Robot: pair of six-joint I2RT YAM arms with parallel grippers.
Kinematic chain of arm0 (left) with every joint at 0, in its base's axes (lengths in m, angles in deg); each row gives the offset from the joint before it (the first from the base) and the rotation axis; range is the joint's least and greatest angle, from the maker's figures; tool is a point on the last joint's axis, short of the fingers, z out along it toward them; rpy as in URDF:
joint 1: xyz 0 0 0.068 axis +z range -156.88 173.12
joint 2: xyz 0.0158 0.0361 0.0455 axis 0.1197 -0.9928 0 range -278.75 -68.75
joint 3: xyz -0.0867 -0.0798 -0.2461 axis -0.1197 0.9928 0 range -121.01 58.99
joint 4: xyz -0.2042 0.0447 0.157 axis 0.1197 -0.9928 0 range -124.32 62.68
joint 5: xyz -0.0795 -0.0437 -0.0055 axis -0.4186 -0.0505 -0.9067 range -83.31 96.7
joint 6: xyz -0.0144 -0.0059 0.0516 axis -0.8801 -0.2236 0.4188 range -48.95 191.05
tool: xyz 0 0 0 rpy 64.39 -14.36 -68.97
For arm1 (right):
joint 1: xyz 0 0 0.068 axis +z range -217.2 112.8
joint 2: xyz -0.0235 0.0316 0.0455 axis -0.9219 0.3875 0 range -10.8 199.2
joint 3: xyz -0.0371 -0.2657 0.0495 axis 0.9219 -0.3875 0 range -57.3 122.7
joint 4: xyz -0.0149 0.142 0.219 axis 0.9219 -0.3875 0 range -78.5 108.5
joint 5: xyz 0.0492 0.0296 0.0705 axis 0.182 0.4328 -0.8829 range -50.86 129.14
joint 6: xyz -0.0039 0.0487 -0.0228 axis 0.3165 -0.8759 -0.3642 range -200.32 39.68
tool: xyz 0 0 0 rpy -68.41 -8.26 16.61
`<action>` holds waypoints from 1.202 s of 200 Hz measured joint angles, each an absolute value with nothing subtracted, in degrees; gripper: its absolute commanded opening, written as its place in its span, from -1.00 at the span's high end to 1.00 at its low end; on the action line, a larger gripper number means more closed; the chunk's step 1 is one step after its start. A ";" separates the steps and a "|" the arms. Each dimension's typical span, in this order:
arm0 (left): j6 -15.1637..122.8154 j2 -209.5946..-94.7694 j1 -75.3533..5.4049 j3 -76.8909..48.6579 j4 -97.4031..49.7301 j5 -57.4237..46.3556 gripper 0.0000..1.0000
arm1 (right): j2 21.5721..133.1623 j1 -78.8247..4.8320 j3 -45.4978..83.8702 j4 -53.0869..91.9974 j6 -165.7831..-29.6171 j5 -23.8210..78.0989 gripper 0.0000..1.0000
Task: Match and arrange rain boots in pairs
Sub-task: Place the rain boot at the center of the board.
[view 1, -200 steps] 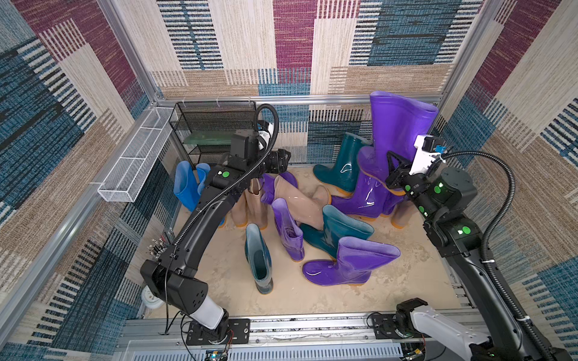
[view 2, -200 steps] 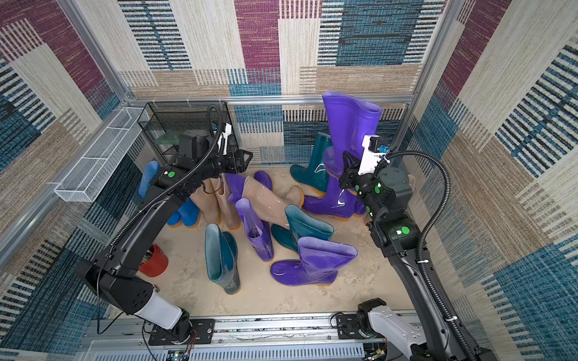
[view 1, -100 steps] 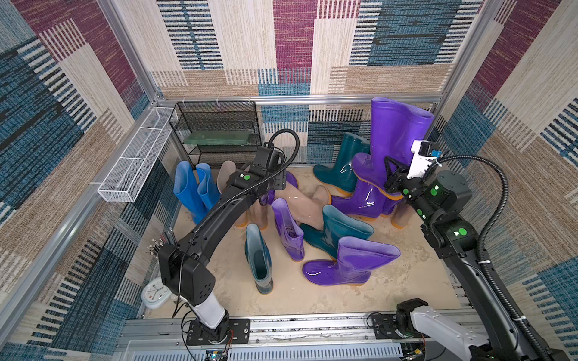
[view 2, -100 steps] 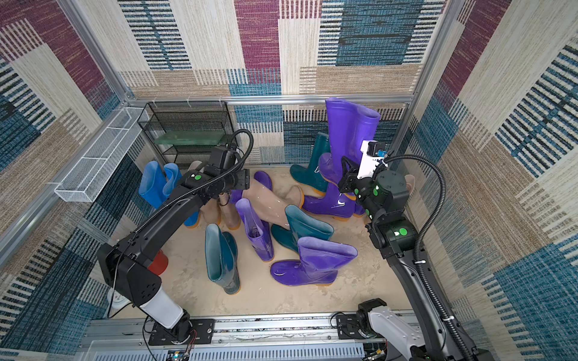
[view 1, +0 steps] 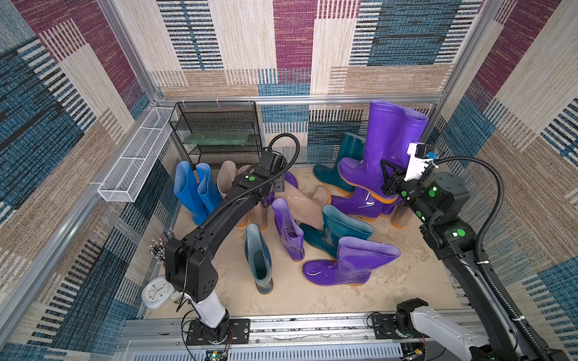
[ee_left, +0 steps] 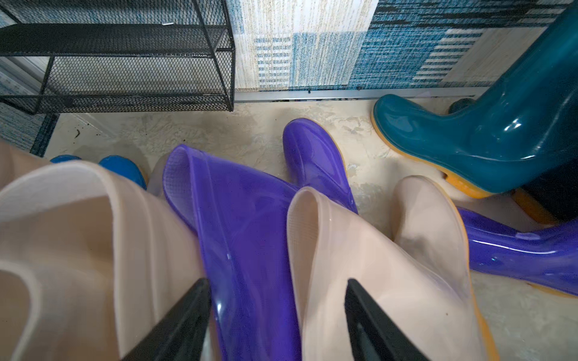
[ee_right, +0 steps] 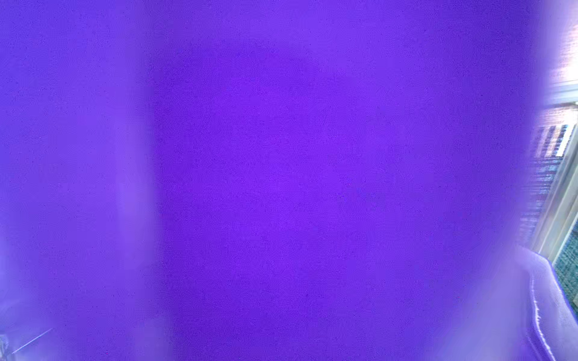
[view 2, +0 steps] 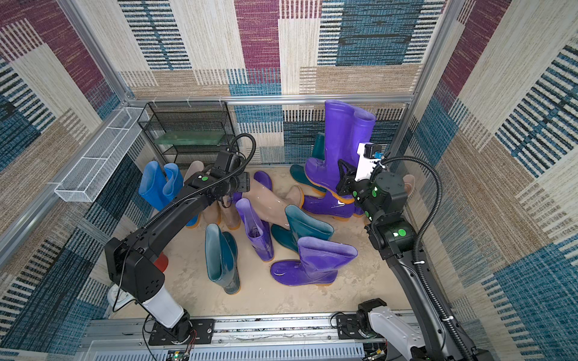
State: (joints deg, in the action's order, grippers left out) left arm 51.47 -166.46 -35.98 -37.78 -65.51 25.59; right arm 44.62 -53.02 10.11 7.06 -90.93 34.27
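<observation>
Rain boots [view 1: 341, 231] lie clustered on the floor [view 1: 312, 297]. Right gripper [view 1: 387, 179] is clamped on the tall purple boot [view 1: 391, 137] near the back wall [view 1: 281, 125]. Left gripper [ee_left: 276, 283] jaws stand apart above a beige boot [ee_left: 369, 256].

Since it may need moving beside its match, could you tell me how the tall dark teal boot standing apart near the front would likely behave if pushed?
The dark teal boot stands tall on a narrow sole, so a push high on the shaft would probably tip it. Its glossy rubber looks slippery, and the open, thin-walled shaft may flex under a pinch.
</observation>
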 measured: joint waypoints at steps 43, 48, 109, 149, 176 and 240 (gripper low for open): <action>51.52 -165.72 -37.03 -39.49 -65.45 23.10 -0.40 | 44.64 -53.07 9.79 7.06 -90.93 34.10 1.00; 51.49 -165.72 -37.16 -39.49 -65.47 23.12 -0.39 | 44.64 -53.07 9.79 7.06 -90.93 34.01 1.00; 51.30 -166.03 -37.09 -37.04 -65.73 26.03 -0.38 | 42.87 -51.10 3.67 12.94 -86.58 31.32 1.00; 51.32 -165.28 -37.09 -35.69 -65.67 27.89 -0.36 | 43.42 -50.93 3.08 14.36 -86.23 30.82 1.00; 51.32 -165.07 -37.11 -34.18 -64.92 28.50 -0.29 | 43.83 -50.86 3.82 14.38 -86.23 30.82 1.00; 50.69 -165.72 -37.11 -33.50 -62.19 23.91 -0.13 | 43.42 -50.77 3.91 14.32 -86.03 31.87 1.00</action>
